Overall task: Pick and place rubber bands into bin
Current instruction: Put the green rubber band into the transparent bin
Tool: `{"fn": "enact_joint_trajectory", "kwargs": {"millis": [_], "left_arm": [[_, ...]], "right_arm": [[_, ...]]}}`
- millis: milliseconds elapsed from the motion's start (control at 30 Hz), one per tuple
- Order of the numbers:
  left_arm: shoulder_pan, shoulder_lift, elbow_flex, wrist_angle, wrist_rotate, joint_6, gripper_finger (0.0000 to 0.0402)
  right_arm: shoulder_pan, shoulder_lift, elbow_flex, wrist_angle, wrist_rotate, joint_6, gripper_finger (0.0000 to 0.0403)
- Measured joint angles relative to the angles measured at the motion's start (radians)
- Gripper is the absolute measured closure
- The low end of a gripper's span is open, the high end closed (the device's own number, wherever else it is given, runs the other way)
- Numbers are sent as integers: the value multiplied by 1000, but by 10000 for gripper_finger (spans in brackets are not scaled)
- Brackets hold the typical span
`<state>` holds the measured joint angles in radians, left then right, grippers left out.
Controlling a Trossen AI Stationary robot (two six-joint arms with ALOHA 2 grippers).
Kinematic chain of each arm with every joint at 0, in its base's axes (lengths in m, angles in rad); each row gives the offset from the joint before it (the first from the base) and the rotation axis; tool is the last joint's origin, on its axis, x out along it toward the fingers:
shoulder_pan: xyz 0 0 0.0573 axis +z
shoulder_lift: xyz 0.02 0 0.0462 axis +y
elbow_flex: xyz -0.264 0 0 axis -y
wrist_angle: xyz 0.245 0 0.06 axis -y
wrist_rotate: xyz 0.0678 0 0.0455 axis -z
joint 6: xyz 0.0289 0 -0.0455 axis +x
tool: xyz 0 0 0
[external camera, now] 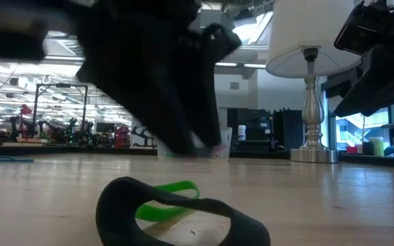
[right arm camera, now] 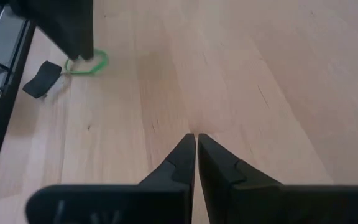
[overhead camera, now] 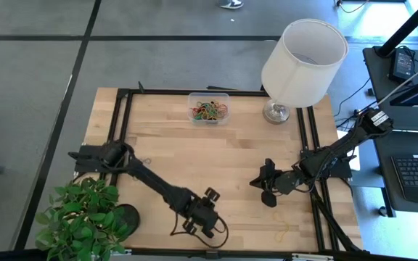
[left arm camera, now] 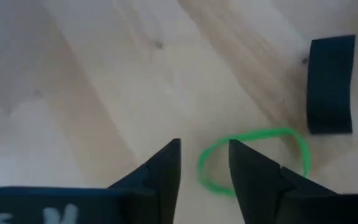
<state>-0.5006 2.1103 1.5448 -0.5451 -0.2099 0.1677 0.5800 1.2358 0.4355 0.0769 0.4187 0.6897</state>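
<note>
Although the pale wooden table point(overhead camera: 158, 145) looks nearly cleared, the job is not finished. Beside the white cylindrical lampshade point(overhead camera: 303, 61), the small clear plastic bin point(overhead camera: 209, 108) at the far edge already holds a tangle of coloured rubber bands point(overhead camera: 209, 111), so most of the work appears done. One thin green rubber band point(left arm camera: 253, 158) lies loose on the wood near the front edge, next to a small black curved piece point(left arm camera: 331, 84), and a faint yellow loop point(overhead camera: 281, 230) seems to lie nearer the right.

The left gripper point(left arm camera: 204, 168) reaches low over the front edge, fingers slightly parted and empty, one tip over the green band. The right gripper point(right arm camera: 196, 152) hovers mid-table, fingers pressed together, holding nothing.
</note>
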Motion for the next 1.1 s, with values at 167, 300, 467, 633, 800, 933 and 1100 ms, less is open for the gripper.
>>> {"fn": "enact_joint_trajectory", "kwargs": {"millis": [167,300,467,633,800,933,1100], "left_arm": [[-8,59,0,2,8,-41,264],[7,76,5,15,73,-66,281],[27,72,3,7,121,-32,382],[67,36,2,-74,124,52,398],[166,-66,64,-223,2,41,399],[271,-145,75,-254,-16,40,399],[441,-240,78,-252,-92,87,399]], "right_arm": [[0,0,0,3,0,17,379],[0,0,0,6,0,16,379],[0,0,0,10,0,12,379],[0,0,0,8,0,11,379],[0,0,0,8,0,9,379],[0,0,0,8,0,9,379],[0,0,0,8,0,9,379]]}}
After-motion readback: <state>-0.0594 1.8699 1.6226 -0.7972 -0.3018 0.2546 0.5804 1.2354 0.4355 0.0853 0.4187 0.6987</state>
